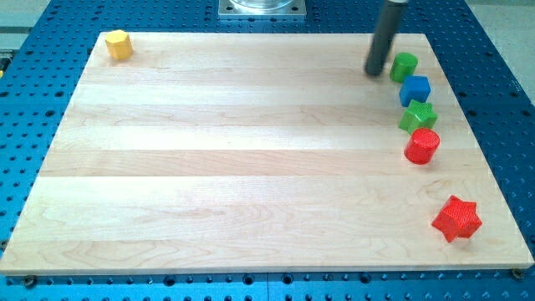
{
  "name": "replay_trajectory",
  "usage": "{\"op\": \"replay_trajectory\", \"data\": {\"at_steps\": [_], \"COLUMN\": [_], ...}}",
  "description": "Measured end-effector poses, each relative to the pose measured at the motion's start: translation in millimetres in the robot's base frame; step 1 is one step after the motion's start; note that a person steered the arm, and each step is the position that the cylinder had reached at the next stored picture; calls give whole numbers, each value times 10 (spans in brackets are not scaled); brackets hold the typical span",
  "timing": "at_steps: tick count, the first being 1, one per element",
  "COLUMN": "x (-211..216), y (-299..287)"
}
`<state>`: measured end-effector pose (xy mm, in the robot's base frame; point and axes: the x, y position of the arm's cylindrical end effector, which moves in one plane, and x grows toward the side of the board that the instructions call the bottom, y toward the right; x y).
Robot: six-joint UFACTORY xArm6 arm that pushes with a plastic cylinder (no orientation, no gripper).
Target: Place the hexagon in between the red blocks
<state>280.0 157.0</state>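
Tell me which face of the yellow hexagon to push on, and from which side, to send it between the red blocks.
I have no fingers, so it is a push. Set my tip against the yellow hexagon's upper-left face, from the board's corner, and drive it right and downward toward the gap between the red cylinder and red star. My tip now sits far off, beside the green cylinder.
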Motion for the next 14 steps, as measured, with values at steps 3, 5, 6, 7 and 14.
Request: {"op": "replay_trajectory", "data": {"at_steps": [3,5,6,7,14], "x": [-665,-236,322,137,136], "y": [507,-1264,-3101,-4525,-2369]}}
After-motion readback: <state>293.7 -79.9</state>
